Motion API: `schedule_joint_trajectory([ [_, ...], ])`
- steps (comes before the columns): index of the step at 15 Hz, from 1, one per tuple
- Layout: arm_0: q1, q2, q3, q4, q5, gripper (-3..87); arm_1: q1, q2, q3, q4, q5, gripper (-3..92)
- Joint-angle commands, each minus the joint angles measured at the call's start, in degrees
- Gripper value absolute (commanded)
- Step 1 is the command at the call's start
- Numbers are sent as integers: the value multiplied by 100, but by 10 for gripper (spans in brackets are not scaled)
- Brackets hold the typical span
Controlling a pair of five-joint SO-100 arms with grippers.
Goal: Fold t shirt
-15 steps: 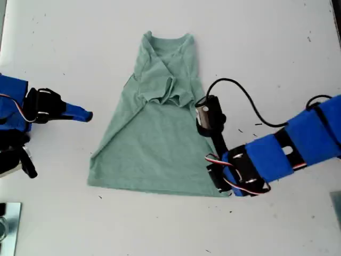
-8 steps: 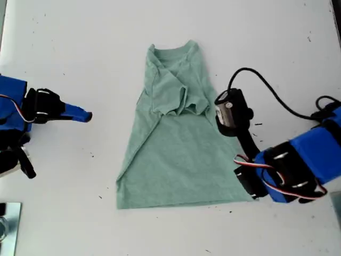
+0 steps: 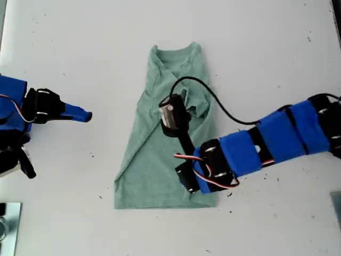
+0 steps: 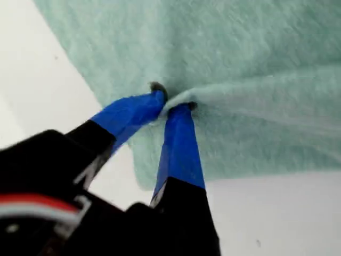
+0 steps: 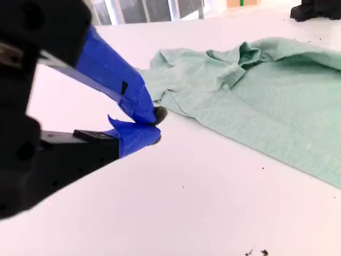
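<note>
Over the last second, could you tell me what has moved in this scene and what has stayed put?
My first end effector, shut on the t shirt, has carried its hem side across toward the exterior view's left, folding that edge inward and narrowing the shirt. My second end effector stayed shut and parked above the table at that view's left.

The plain sage-green heathered cotton t shirt [image 3: 165,144] is seen without print. Blue tape is seen on the fingers [image 4: 181,144] of my first gripper [image 4: 173,104], with black housing behind them and pale green cloth between the tips. Blue-taped fingers [image 5: 114,74] on black are shown on my second gripper [image 5: 154,125], over a white table [image 3: 277,48] flecked with dark specks
</note>
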Motion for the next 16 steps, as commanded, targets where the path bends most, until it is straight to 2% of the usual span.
schedule_joint_trajectory([
  [1, 176, 18, -44, 26, -79, -2, -62, 0, -281, -281, -176, 238],
  [4, 185, 18, -53, 26, -88, -2, -387, 1195, -475, 360, -193, 237],
  [6, 185, 18, -53, 26, -97, -2, -527, 2347, -334, 1371, -281, 235],
  [7, 185, 18, -53, 26, -114, -2, -448, 2997, 325, 2039, -308, 230],
  [8, 185, 18, -53, 26, -114, -2, -255, 3946, 1793, 2013, -606, 223],
  [9, 185, 18, -53, 26, -123, -2, 79, 4957, 3612, 1740, -738, 207],
  [12, 220, 26, -44, 35, -167, -2, 1134, 7875, 8622, -431, -1283, 22],
  [14, 220, 35, -26, 44, -185, -2, 1749, 9483, 10494, -677, -1477, 22],
  [16, 352, -44, 18, -18, -325, -2, 2109, 10749, 11461, -861, -1687, 22],
])
